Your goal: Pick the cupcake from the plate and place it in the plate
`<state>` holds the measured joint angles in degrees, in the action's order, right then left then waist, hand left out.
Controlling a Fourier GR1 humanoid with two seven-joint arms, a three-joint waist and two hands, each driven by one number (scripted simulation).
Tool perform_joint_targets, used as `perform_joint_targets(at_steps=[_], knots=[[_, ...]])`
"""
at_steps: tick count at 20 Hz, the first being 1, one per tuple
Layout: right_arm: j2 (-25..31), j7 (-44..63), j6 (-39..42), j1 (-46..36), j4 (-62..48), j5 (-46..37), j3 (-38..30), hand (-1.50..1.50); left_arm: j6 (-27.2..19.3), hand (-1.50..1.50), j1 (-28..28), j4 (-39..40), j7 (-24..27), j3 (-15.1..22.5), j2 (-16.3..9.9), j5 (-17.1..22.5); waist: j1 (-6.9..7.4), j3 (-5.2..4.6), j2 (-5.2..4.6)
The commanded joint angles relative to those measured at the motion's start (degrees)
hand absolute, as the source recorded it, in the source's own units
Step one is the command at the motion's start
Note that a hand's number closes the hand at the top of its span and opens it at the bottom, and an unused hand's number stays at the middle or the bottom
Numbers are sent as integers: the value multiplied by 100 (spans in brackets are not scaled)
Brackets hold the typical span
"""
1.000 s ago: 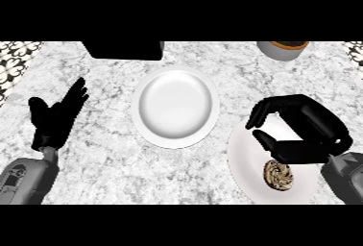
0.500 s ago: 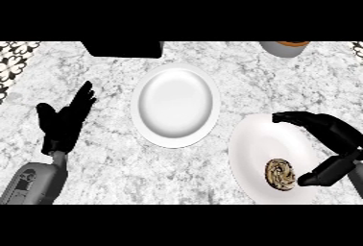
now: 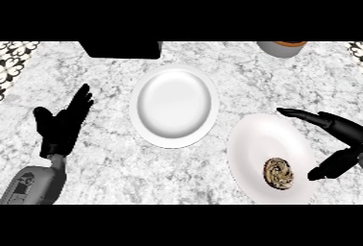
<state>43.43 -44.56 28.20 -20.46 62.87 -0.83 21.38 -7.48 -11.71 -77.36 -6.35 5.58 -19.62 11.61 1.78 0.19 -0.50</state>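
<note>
Cupcake on plate, right hand seemingly just beside, uncurled

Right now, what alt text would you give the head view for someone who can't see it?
A cupcake sits on a white plate at right, the open right hand around it untouching. An empty plate lies mid-counter; the left hand rests open at left.

No legible text — no labels anywhere
</note>
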Motion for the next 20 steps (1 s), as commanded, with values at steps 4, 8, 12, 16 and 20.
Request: perform_joint_targets(at_steps=[4, 8, 12, 16, 20], knots=[[169, -867, 534, -486, -297, -832, 662, -150, -221, 0, 60, -341, -374, 55, 85, -147, -21, -9, 34], [283, -843, 290, -491, -134, -1292, 1036, -150, 57, 0, -19, -128, -223, -157, -17, -20, -102, -16, 42], [-32, -793, -200, -934, -625, -1935, 1132, -150, 133, 0, -52, 152, 3, -270, 55, -97, -103, -17, 28], [130, -577, -98, -945, -274, -2186, 1121, -150, 205, 0, 150, -62, -2, -327, 22, -168, -143, -20, 48], [-242, -245, -361, -891, -235, -2655, 1451, -150, -23, 0, 343, -429, -218, -146, 185, -392, -133, -19, 56]])
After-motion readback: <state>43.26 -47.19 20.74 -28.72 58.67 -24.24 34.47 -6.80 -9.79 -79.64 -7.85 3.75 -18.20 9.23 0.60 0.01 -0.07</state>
